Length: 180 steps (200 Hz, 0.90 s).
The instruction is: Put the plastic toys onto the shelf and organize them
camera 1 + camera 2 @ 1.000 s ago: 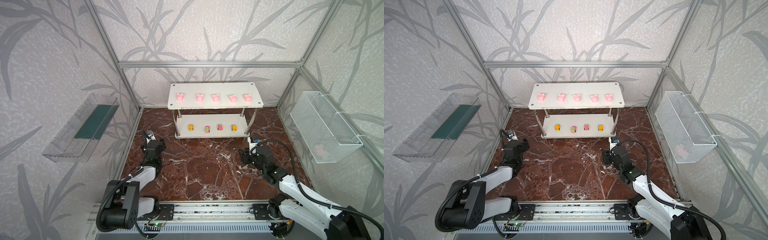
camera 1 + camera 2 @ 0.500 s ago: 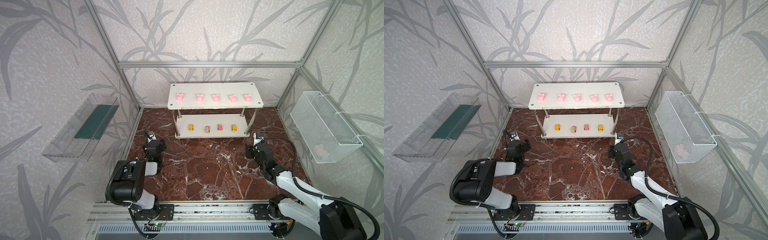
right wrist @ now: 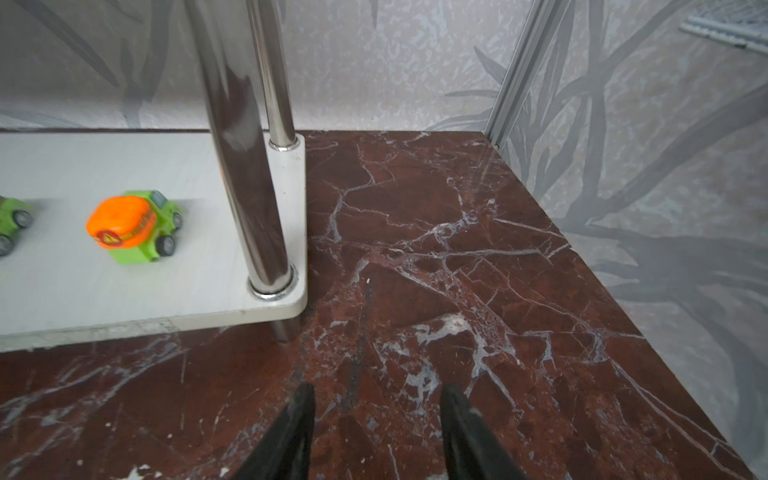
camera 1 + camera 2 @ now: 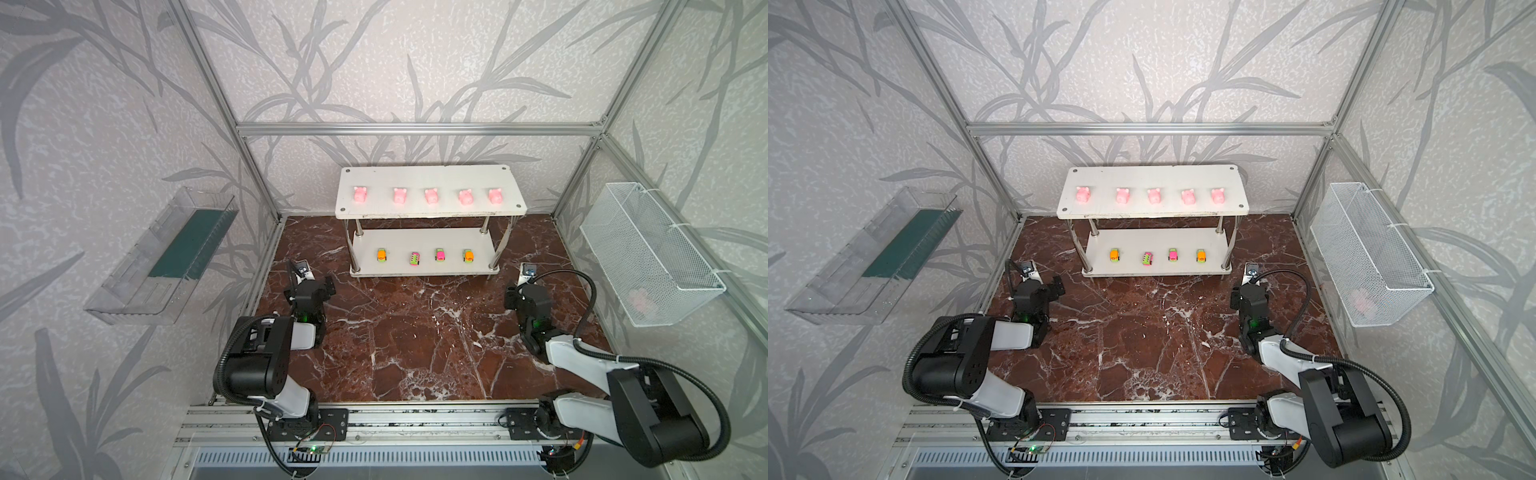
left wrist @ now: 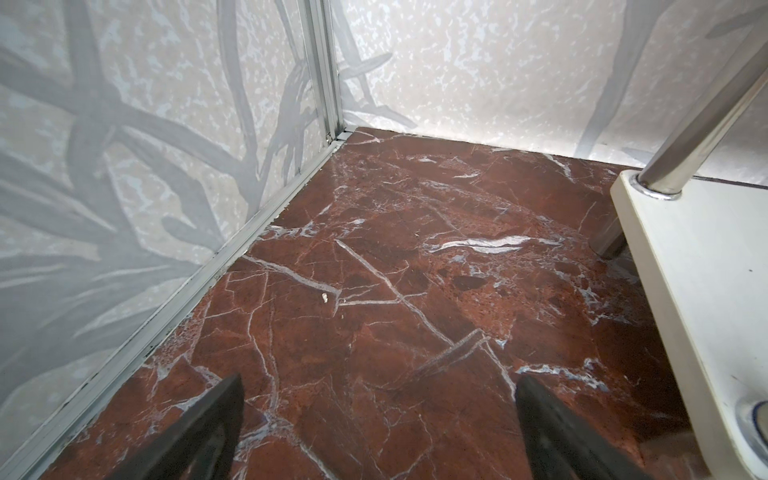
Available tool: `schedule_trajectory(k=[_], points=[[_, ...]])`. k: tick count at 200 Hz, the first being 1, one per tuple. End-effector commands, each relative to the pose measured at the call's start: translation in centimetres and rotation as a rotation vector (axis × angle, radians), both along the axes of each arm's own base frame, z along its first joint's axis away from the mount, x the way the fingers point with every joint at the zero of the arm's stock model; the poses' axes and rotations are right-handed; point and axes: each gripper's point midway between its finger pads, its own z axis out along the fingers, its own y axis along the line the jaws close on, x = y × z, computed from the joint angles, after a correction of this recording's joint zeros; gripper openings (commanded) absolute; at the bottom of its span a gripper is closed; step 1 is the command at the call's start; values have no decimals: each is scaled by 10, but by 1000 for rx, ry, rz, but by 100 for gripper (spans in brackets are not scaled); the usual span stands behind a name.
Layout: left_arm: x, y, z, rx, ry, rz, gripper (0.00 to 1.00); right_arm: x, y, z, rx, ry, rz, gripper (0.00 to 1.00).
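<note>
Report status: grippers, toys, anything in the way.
Left gripper open, empty; right gripper open, empty. Five pigs on shelf top tier, four cars on lower tier. Nothing in the way. Pink thing in wire basket, unclear.

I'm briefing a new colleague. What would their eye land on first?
The row of five pale-pink plastic pig figurines on the top board of the white two-tier shelf with chrome posts stands out first. Below, four tiny orange, pink and lime-green toy cars line its lower board. The shelf stands on a dark red marble floor.
</note>
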Motion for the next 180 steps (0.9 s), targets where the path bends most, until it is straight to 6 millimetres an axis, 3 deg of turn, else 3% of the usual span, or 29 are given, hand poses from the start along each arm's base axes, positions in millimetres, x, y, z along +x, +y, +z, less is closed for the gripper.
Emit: schedule_trajectory(k=[1,109,137,155,164,180], points=[[-1,1,1,14,-11,-4,99,10,-11,21,-73,-140,-42,52],[-2,0,1,17,-21,-7,99,43,3,-12,-57,-17,64,59],[-2,0,1,16,-21,-7,99,43,4,-13,-54,-16,70,67],[-2,0,1,16,-21,-7,99,42,5,-14,-37,-27,87,74],[-2,0,1,16,-21,-7,100,38,3,-19,-28,-30,80,83],[-2,0,1,17,-19,-7,99,37,3,-22,-37,-40,82,86]])
